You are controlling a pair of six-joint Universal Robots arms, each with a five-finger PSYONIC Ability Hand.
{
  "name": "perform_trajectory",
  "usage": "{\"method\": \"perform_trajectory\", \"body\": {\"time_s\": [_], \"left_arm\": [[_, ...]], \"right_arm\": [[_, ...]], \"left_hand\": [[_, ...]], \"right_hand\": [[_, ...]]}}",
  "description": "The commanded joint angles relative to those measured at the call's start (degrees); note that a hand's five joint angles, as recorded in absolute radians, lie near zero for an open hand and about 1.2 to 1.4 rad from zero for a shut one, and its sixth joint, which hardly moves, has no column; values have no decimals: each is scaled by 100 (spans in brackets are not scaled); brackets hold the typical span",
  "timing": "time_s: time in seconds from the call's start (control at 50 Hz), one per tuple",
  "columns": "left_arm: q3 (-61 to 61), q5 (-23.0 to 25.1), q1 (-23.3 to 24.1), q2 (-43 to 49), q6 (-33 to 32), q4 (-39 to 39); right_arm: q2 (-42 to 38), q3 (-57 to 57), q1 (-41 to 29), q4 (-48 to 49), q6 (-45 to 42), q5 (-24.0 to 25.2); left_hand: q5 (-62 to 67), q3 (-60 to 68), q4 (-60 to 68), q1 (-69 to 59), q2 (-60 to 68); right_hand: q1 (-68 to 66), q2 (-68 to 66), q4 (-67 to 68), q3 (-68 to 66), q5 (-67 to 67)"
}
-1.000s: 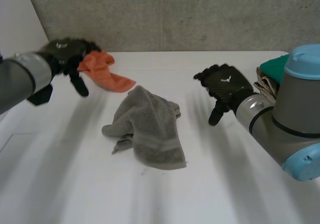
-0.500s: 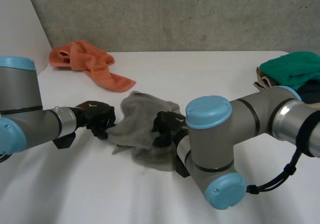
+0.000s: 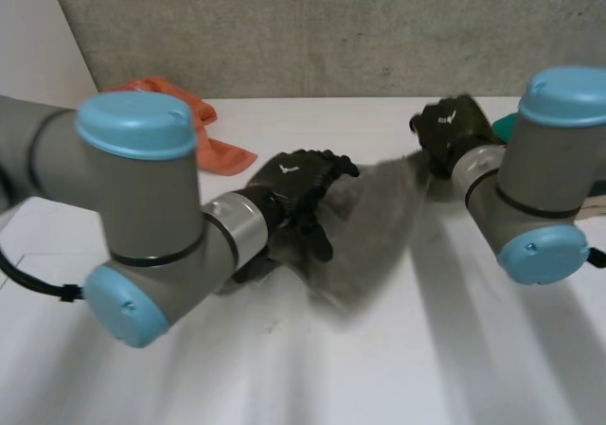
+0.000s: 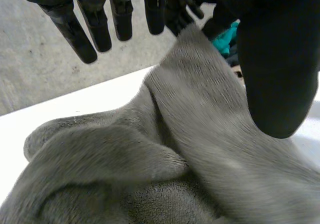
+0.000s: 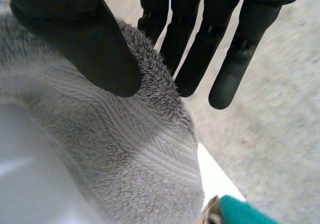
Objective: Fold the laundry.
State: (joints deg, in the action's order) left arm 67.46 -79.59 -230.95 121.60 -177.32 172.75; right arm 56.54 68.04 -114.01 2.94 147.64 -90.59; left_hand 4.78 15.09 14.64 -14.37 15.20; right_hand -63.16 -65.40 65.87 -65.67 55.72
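A grey towel [image 3: 377, 219] is stretched up off the white table [image 3: 312, 378] toward the back right. My right hand [image 3: 449, 132] holds its raised edge. In the right wrist view the thumb [image 5: 75, 39] presses the grey towel [image 5: 125, 149] against straight fingers [image 5: 197, 54] behind it. My left hand [image 3: 299, 183] hovers over the towel's lower left part with its fingers straight and spread. In the left wrist view the fingers [image 4: 75, 32] and thumb [image 4: 275, 74] stand clear above the rumpled grey towel [image 4: 150, 159] and hold nothing.
An orange towel [image 3: 216, 149] lies crumpled at the back left of the table. A green cloth [image 3: 507, 122] sits on a pile at the right edge, behind my right arm; the green cloth [image 5: 245, 211] lies just past the held towel edge. A concrete wall [image 3: 312, 27] backs the table.
My right hand has pulled the towel's edge up and to the back right, stretching the cloth. My left hand has moved right over the towel.
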Motion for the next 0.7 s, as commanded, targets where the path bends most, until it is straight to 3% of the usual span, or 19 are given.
{"method": "perform_trajectory", "body": {"time_s": [0.02,0.04,0.16,0.26,0.36,0.5,0.7], "left_arm": [[-199,-56,-317,94,-65,-40],[-164,-56,-397,5,-74,-40],[223,-56,-1065,-654,-232,-40],[583,5,-1627,-910,-907,-66],[759,49,-1909,-743,-1524,-215],[935,146,-2024,-260,-1762,-892],[1093,155,-1848,30,-1498,-1086]], "right_arm": [[-740,-195,98,337,-288,-19],[-741,-221,124,373,-279,-72],[-215,-99,151,391,150,-626],[838,462,-68,146,922,-899],[1587,1113,-218,-592,1583,-698],[1729,2255,-481,-1674,2436,-135],[1729,3952,-816,187,2507,-99]], "left_hand": [[-478,-509,-464,437,-520],[-478,-509,-464,437,-520],[-478,-509,-464,437,-520],[-478,-509,-464,437,-520],[-458,-488,-444,417,-500],[736,705,750,-777,693],[939,909,953,-980,897]], "right_hand": [[4699,4923,-4970,4950,-4955],[5316,5540,-5587,5567,-5572],[5316,5540,-5587,5567,-5572],[5316,5540,-5587,5567,-5572],[5316,5540,-5587,5567,-5572],[5315,5540,-5586,5567,-5572],[4761,4986,-5032,5013,-5018]]}}
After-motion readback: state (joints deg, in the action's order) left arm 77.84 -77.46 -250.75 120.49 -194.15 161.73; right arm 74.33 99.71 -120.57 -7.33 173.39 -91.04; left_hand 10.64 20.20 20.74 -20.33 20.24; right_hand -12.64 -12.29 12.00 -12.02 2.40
